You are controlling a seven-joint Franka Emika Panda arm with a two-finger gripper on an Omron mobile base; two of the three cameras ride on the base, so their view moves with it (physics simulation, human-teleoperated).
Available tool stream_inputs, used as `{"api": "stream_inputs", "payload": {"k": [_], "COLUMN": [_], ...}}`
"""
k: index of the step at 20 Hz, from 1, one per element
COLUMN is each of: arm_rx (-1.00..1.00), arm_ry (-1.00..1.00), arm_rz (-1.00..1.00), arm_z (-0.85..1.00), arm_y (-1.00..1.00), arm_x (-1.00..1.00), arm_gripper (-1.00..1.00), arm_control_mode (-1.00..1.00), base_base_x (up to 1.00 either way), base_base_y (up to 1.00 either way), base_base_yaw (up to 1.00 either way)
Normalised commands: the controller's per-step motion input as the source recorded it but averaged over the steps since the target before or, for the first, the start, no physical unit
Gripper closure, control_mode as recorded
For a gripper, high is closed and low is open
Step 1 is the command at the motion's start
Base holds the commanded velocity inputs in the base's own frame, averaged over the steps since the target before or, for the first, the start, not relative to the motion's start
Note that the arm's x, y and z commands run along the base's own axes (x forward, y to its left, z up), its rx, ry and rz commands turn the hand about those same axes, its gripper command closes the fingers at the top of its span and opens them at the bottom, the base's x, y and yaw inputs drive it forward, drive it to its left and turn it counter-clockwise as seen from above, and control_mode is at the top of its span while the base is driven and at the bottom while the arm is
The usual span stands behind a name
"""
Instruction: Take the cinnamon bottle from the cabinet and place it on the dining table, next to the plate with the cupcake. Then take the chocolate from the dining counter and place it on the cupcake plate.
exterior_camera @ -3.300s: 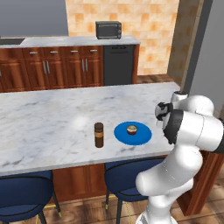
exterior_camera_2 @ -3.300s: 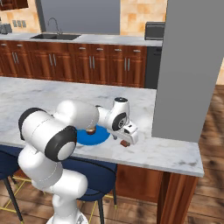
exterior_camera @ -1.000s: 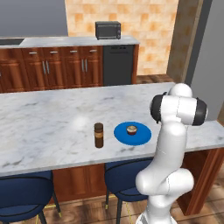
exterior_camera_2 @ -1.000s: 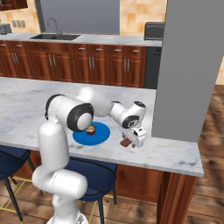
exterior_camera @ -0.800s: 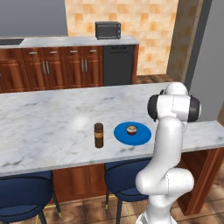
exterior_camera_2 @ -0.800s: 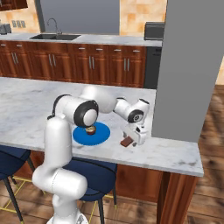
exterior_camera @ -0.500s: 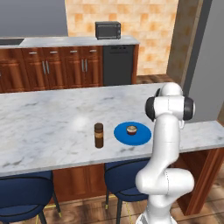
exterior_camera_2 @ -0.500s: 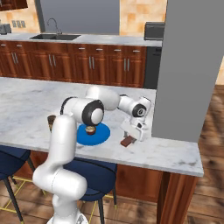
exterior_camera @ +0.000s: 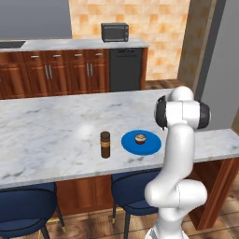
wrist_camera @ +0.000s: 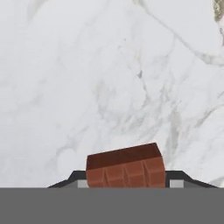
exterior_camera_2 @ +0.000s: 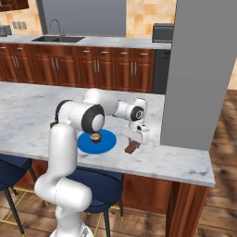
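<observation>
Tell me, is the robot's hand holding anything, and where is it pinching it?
Yes. The gripper is shut on the chocolate, one finger on each long side, with the bar's length running out between them just over the marble table.

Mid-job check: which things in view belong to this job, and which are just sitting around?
Job things:
- chocolate, tool shut on it
- cupcake on the blue plate
- cinnamon bottle, upright beside the plate
- dining table

Lying about:
- microwave
- sink faucet
- blue stools
</observation>
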Motion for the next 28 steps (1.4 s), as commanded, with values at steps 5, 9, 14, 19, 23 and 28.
{"api": "stream_inputs", "payload": {"k": [5, 9, 14, 19, 23, 28], "arm_rx": [-0.01, 0.00, 0.00, 0.00, 0.00, 0.00], "arm_ry": [-0.11, 0.00, -0.02, 0.00, 0.00, 0.00], "arm_rz": [0.07, 0.12, 0.04, 0.00, 0.00, 0.00], "arm_z": [0.78, 0.47, 0.00, -0.02, -0.27, -0.11], "arm_y": [0.33, 0.73, 0.91, 0.21, 0.00, 0.07], "arm_x": [-0.28, -0.23, -0.08, 0.24, 0.51, 0.26], "arm_gripper": [1.00, 1.00, 1.00, 1.00, 1.00, 1.00], "arm_control_mode": [-1.00, -1.00, -1.00, -1.00, -1.00, -1.00], "base_base_x": [0.00, 0.00, 0.00, 0.00, 0.00, 0.00], "base_base_y": [0.00, 0.00, 0.00, 0.00, 0.00, 0.00], "base_base_yaw": [0.00, 0.00, 0.00, 0.00, 0.00, 0.00]}}
